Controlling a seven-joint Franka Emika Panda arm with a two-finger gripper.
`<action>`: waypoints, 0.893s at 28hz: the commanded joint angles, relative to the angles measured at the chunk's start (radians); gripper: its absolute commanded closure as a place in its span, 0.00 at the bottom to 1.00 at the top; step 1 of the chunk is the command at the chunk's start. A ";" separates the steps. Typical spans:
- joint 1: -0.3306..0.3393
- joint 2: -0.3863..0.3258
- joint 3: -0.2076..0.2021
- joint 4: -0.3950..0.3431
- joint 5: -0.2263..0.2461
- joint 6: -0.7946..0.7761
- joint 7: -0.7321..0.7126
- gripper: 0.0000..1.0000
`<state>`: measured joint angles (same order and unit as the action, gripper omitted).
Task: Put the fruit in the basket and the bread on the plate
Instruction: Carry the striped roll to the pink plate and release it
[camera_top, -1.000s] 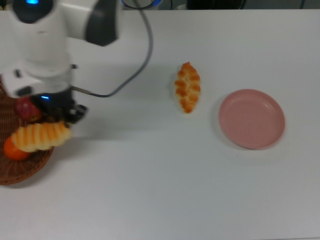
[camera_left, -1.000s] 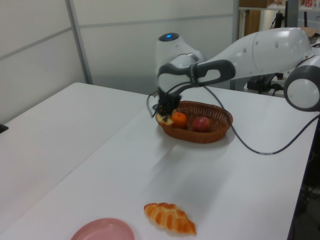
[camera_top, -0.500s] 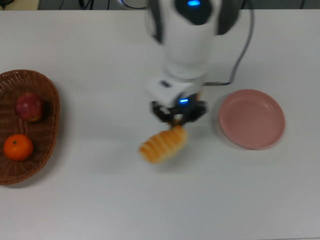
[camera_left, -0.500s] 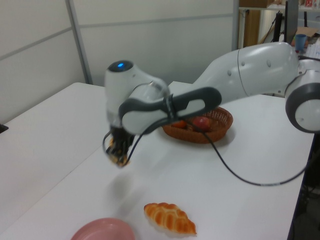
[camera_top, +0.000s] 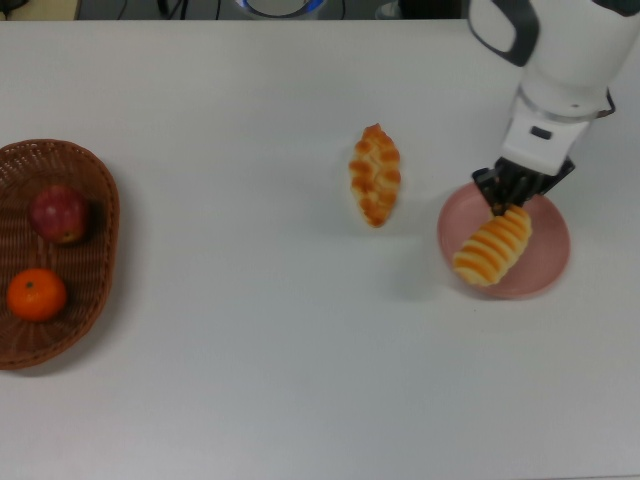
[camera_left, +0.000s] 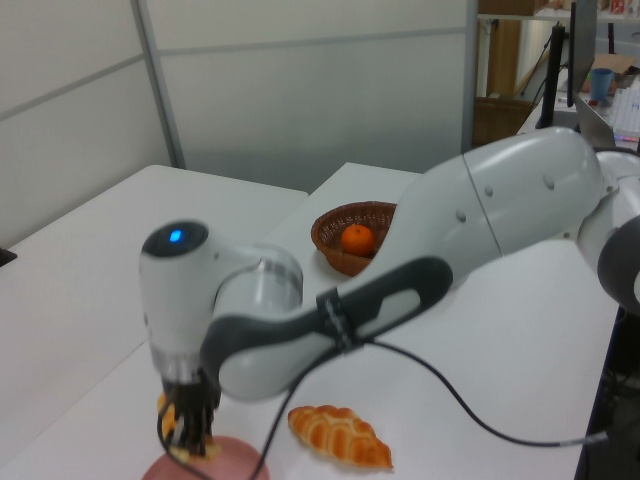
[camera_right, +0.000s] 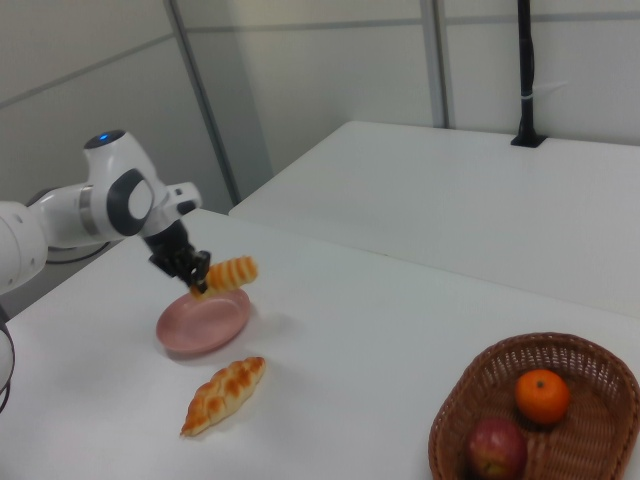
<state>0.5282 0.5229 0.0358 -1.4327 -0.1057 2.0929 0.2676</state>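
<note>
- Presently the gripper (camera_top: 512, 203) is clamped on one end of the ribbed loaf (camera_top: 492, 247), held in the air over the pink plate (camera_top: 545, 270).
- Braided loaf (camera_top: 375, 174) lies on the white table (camera_top: 250, 380), just beside the plate on the top view's left.
- Apple (camera_top: 58, 214) and tangerine (camera_top: 36, 295) sit inside the wicker basket (camera_top: 95, 300), well apart from the plate.

You've got a plain white surface (camera_top: 250, 380) here. At the top view's left edge sits the wicker basket (camera_top: 95, 200), the braided loaf (camera_top: 375, 175) lies near the middle, and the pink plate (camera_top: 548, 270) rests toward the top view's right.
</note>
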 joint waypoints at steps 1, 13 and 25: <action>0.065 0.005 -0.020 -0.034 -0.003 -0.016 0.013 1.00; 0.119 -0.004 -0.025 -0.045 -0.065 -0.125 0.019 0.00; 0.026 -0.107 -0.037 -0.045 -0.057 -0.364 -0.011 0.00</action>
<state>0.6026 0.4743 -0.0005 -1.4516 -0.1585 1.8315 0.2710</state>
